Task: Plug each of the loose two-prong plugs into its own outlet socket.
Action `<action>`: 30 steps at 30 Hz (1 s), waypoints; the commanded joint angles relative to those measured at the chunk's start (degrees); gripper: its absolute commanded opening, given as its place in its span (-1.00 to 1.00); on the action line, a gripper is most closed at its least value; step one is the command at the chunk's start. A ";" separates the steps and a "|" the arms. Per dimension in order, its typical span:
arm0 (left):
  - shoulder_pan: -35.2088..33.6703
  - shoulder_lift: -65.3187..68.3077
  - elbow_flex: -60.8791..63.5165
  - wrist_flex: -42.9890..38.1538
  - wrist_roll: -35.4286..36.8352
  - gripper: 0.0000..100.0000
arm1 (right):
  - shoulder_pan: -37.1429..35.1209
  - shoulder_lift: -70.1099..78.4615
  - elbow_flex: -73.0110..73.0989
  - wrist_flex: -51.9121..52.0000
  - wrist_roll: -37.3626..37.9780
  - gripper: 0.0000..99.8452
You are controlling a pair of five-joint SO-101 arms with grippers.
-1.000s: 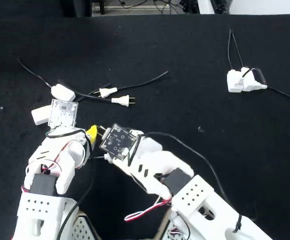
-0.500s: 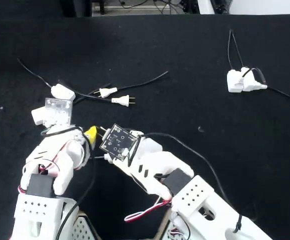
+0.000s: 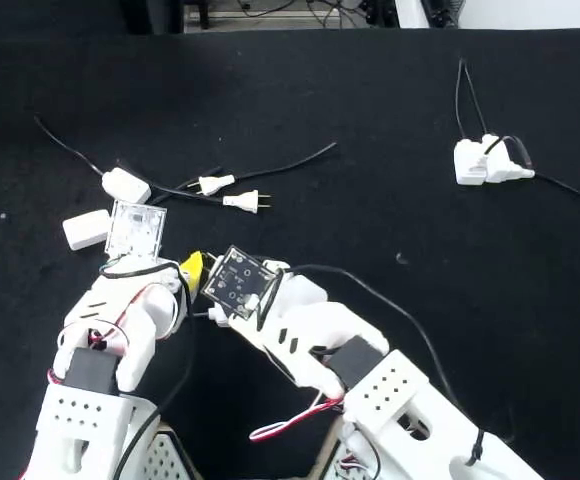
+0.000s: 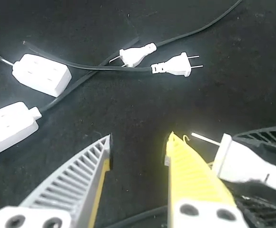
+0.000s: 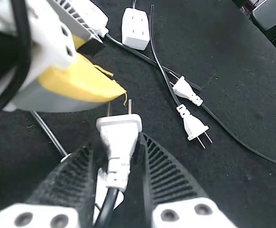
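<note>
Left wrist view: left claw [image 4: 139, 142], spread, empty, above black mat [image 4: 128, 114]. Loose on the mat, side by side, prongs pointing opposite ways: plug 1 [image 4: 137, 54] and plug 2 [image 4: 173, 69]. Near them socket 1 [image 4: 42, 74], with socket 2 [image 4: 9, 127] just beside it.

Right wrist view: right claw [image 5: 116, 142], pinching plug 3 [image 5: 119, 128] by its body, prongs outward, tips just beside the left claw's yellow finger [image 5: 81, 83]. Farther off, plug 1 [image 5: 186, 90] and plug 2 [image 5: 194, 126] again.

High view: left arm [image 3: 110, 330] and right arm [image 3: 320, 340] close together at the near edge; socket 3 [image 3: 473, 162] well apart at the far right, plug 4 [image 3: 510, 170] joined to its side.
</note>
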 commanded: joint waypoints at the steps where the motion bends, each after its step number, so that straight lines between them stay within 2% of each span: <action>1: 1.36 0.35 -0.13 -0.88 -0.62 -0.60 | 0.18 -2.42 -0.66 0.18 -0.79 -0.98; 18: 1.80 0.44 0.31 -0.88 -0.62 -0.60 | -1.67 -2.51 -1.19 0.18 -0.88 -0.98; 22: 1.89 0.44 0.84 -0.88 -0.62 -0.60 | -1.76 -2.51 -1.63 0.18 -5.01 -0.98; 30: 1.89 0.44 0.84 -0.79 -0.62 -0.60 | -1.67 -2.51 -2.07 0.18 -5.10 -0.98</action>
